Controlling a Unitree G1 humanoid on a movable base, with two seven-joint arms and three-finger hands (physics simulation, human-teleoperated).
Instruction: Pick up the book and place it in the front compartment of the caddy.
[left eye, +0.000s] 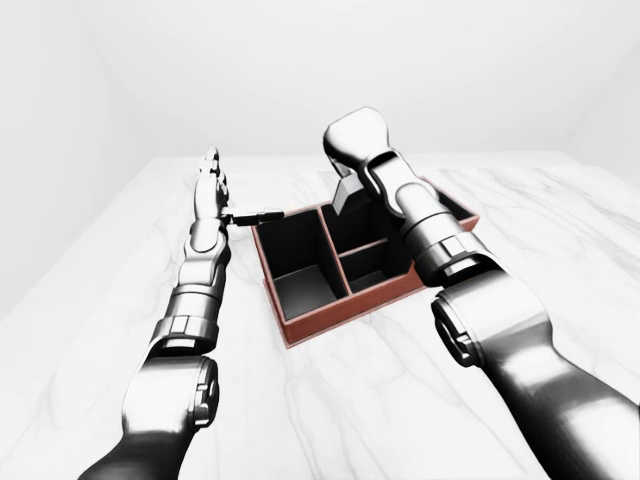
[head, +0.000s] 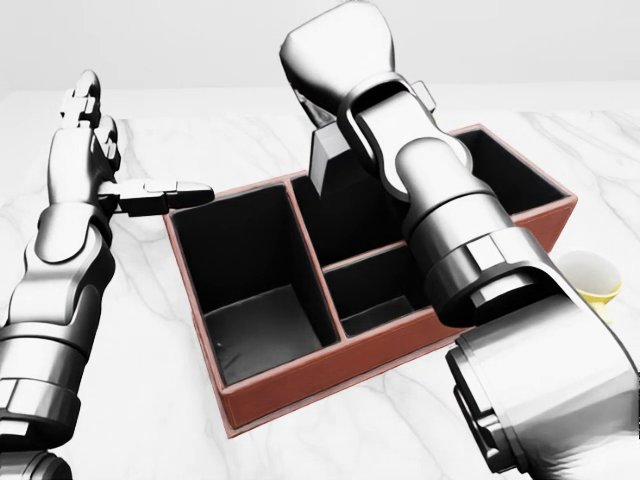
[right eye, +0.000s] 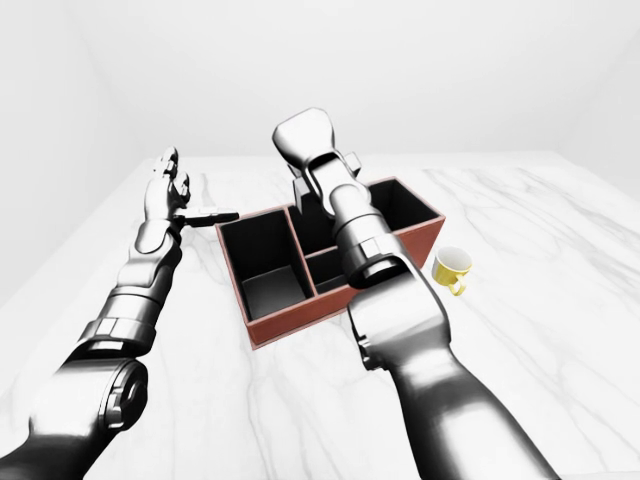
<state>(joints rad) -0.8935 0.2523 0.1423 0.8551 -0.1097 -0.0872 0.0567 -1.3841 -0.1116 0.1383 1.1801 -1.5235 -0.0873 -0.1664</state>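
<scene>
The caddy (head: 300, 385) has red-brown walls and black compartments and stands on the white marble table (head: 150, 400). My right hand (head: 325, 125) reaches over it from the right, seen from its back. It is shut on the dark grey book (head: 323, 168) and holds it upright over the middle compartment at the top of the caddy. The book's lower edge is level with the rim. My left hand (head: 120, 150) is open just left of the caddy's top left corner, fingers up and thumb (head: 160, 196) pointing at the rim.
A yellow cup (right eye: 452, 268) stands on the table just right of the caddy. My right forearm (head: 470, 250) crosses above the caddy's right compartments. White walls rise beyond the table's far edge.
</scene>
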